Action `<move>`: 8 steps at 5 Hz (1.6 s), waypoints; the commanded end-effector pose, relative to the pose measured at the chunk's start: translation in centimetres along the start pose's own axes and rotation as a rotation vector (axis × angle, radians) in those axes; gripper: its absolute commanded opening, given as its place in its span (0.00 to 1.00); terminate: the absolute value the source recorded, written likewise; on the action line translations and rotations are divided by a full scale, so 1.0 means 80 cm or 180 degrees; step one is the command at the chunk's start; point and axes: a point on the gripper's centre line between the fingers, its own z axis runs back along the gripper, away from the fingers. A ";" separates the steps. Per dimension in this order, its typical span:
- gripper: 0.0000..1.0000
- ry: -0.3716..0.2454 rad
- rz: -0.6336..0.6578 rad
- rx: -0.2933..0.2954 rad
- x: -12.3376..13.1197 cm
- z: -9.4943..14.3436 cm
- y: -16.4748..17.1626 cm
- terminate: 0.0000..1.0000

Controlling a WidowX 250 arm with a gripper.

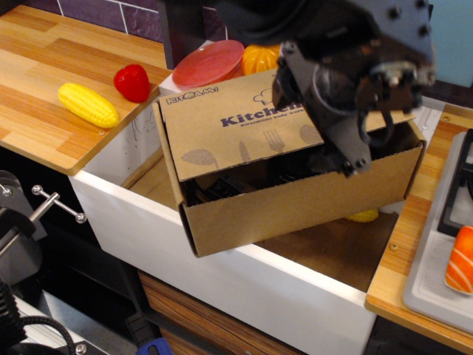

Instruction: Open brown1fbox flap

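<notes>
The brown1fbox [295,203] is a tan cardboard box resting tilted in the white sink tub [222,277]. Its flap [236,133], printed with navy "Kitchen" lettering and utensil icons, lies over the box top, with a dark gap under its front edge. My gripper [318,126] is dark and hangs over the flap's right end. One finger [283,85] sits above the printed face and the other [351,151] reaches down past the flap's front edge into the box. The jaws look open around that edge. The arm hides the flap's right part.
A yellow corn [87,104] and a red strawberry [132,82] lie on the wooden counter [44,66] at left. A pink plate [208,63] and an orange pumpkin [262,55] sit behind the box. A salmon piece [460,260] lies on a grey tray at right.
</notes>
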 end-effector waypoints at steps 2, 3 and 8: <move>1.00 -0.0160 -0.0194 0.0240 0.028 0.037 0.050 0.00; 1.00 -0.0148 -0.0406 0.0281 0.035 0.042 0.074 0.00; 1.00 -0.0482 -0.0883 0.0836 0.066 0.044 0.191 0.00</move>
